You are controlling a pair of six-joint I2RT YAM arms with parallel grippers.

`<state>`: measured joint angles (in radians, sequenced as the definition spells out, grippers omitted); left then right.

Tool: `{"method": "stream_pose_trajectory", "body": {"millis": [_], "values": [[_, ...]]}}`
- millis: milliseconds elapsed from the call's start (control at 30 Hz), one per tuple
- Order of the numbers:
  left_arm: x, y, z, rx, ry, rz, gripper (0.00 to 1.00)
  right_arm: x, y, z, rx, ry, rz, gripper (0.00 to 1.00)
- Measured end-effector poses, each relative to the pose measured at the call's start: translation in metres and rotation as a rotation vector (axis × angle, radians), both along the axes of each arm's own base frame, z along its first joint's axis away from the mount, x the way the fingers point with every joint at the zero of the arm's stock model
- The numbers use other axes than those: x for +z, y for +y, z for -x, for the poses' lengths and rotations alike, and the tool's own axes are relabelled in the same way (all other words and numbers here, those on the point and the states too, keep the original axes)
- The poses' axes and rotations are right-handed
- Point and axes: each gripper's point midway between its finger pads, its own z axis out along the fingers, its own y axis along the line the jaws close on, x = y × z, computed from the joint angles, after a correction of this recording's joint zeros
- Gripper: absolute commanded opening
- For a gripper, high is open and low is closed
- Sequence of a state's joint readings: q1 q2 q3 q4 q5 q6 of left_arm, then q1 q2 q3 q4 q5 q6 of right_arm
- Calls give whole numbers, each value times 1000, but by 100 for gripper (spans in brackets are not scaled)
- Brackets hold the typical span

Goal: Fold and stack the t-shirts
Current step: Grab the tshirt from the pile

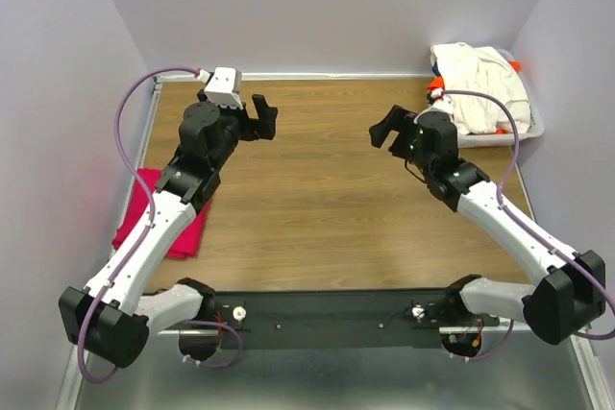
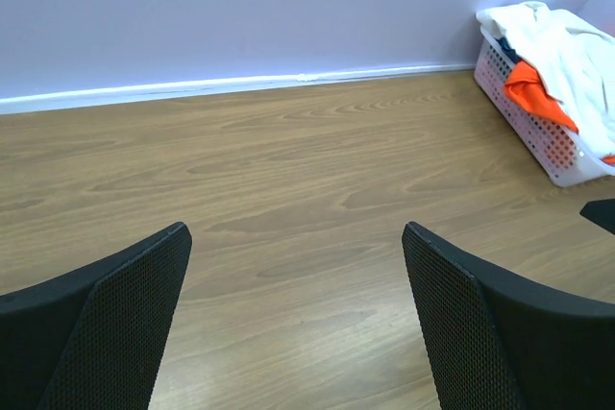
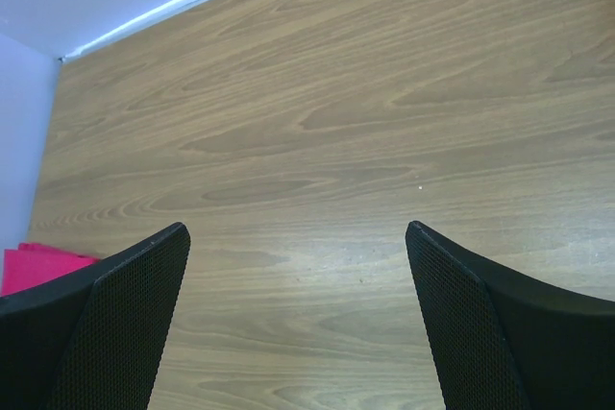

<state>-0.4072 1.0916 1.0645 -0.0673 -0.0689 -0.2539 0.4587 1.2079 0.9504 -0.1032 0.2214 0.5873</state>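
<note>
A folded magenta-pink t-shirt (image 1: 183, 228) lies at the table's left edge, partly under my left arm; its corner shows in the right wrist view (image 3: 29, 266). A cream-white t-shirt (image 1: 485, 84) is heaped in the white lattice basket (image 1: 530, 132) at the back right, over an orange t-shirt (image 1: 437, 84). The left wrist view shows the same basket (image 2: 538, 132), the cream-white shirt (image 2: 567, 45) and the orange shirt (image 2: 538, 93). My left gripper (image 1: 263, 116) is open and empty above the back left of the table. My right gripper (image 1: 388, 130) is open and empty, just left of the basket.
The wooden table (image 1: 327, 199) is walled by pale panels at the back and both sides. A black base rail (image 1: 327, 314) runs along the near edge.
</note>
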Motion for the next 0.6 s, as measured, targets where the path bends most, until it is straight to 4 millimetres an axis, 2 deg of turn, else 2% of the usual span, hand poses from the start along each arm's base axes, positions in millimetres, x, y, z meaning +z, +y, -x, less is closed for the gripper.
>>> {"method": "stream_pose_trajectory", "body": {"millis": [133,233,300,400,467,533,567,600], "values": [[1,-5,2,-27,1,8,98,11,-5,-4,-16,-29,28,100],[2,-10,4,-58,0,17,98,29,-6,-16,-29,-67,66,100],[2,-14,6,-78,1,25,98,42,-7,-33,-47,-95,105,100],[2,-18,7,-99,5,33,98,53,-18,-74,-100,-117,165,100],[0,-21,6,-114,13,36,98,47,-48,-114,-171,-98,188,99],[-4,-24,6,-129,24,38,98,37,-85,-142,-254,-71,201,99],[-6,-26,5,-135,31,38,98,30,-107,-155,-298,-53,207,99],[-7,-27,5,-140,35,39,98,18,-138,-174,-360,-30,216,98]]}}
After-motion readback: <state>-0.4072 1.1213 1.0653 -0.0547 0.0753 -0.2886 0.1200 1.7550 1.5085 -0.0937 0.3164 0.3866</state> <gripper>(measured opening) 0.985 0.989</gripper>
